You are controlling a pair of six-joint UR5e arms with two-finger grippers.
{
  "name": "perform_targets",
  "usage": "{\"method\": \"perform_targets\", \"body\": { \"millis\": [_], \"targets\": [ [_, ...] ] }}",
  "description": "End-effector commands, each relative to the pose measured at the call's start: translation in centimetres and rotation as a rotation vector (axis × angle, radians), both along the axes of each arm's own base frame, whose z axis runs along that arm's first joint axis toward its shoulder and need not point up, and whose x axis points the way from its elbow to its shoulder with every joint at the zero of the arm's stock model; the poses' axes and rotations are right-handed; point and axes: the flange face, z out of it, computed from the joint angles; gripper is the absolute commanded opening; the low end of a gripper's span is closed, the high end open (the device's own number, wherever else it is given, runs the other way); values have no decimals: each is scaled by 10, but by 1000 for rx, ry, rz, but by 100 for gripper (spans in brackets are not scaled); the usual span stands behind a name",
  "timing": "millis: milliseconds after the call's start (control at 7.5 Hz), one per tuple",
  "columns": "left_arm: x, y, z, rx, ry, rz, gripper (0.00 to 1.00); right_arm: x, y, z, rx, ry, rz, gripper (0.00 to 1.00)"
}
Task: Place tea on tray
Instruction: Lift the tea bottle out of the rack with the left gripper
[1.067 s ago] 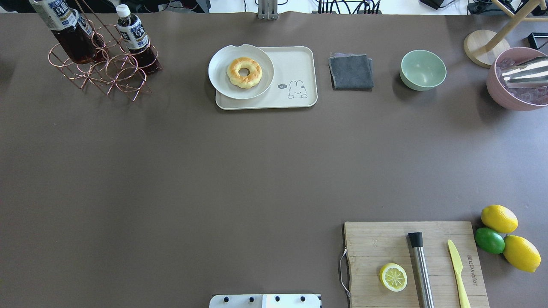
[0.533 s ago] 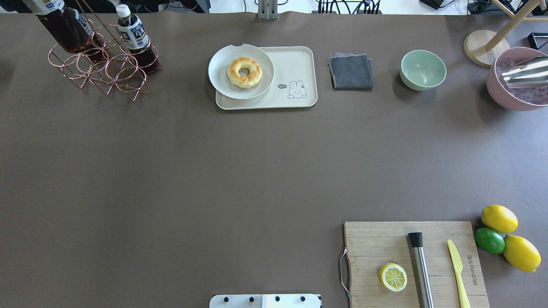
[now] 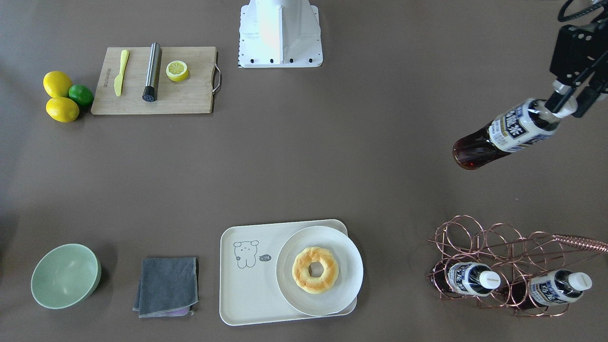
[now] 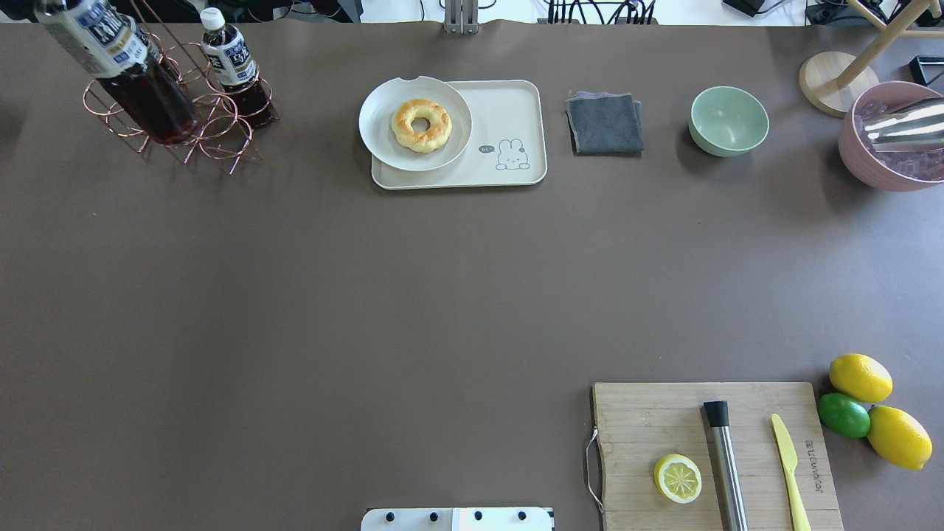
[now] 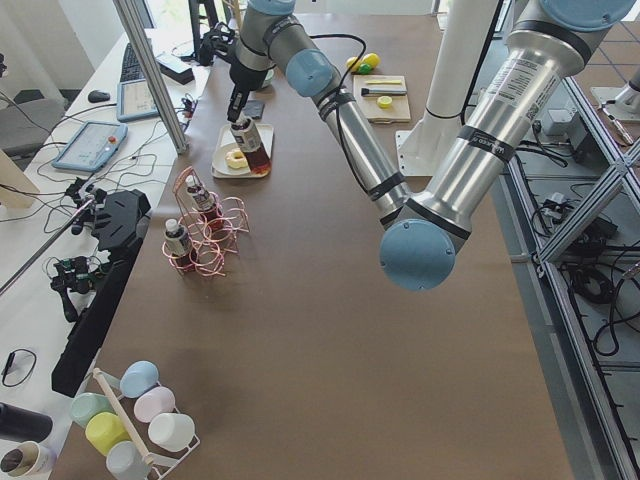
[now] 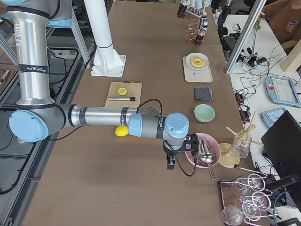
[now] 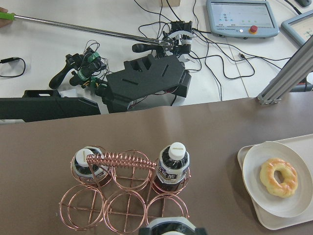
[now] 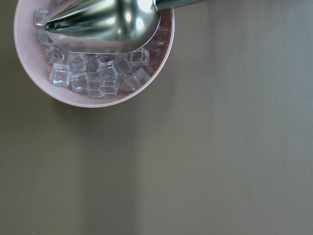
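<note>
Tea bottle [image 4: 125,74] has shifted since the overhead shot half a second ago. Then it was partly off the top-left edge; now more of its body shows, over the wire rack [image 4: 177,118].

Left tool [image 3: 567,105] is clamped on the white-cap end. The bottle hangs free, lifted clear of the rack and the worktop [image 4: 369,295]. Two other bottles sit in the rack.

Right tool [image 6: 173,162] hangs by the pink ice bowl [image 4: 859,166], seen only from the side, so can't tell whether it's open.

Step in hand, I'd say: carry to the tray [image 4: 516,103]. Plate [image 4: 380,118] with doughnut [image 4: 420,125] takes the tray's rack-side half, so aim for the bare end with the drawing.

With a cap-only grip the bottle may swing:
- traverse slowly
- hold height until past the plate
- lower straight
- let the base sit flat inside the rim before letting go
</note>
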Motion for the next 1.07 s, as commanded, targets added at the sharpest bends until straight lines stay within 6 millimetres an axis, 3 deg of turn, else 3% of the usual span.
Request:
{"method": "perform_targets", "body": {
  "millis": [0,267,667,800,933],
  "targets": [
    [111,61,-29,-60,42,-71,0,0,0,0,0,-2,0,100],
    [197,94,-47,-60,48,-141,0,0,-2,-1,3,0,0,100],
    [318,128,-110,-56,-7,-222,0,0,-4,-5,11,-1,0,100],
    [334,140,-110,-36,-23,-223,0,0,-4,-6,14,0,0,100],
    [350,134,-106,-34,-64,-236,0,0,-6,-9,18,0,0,100]
  ]
}}
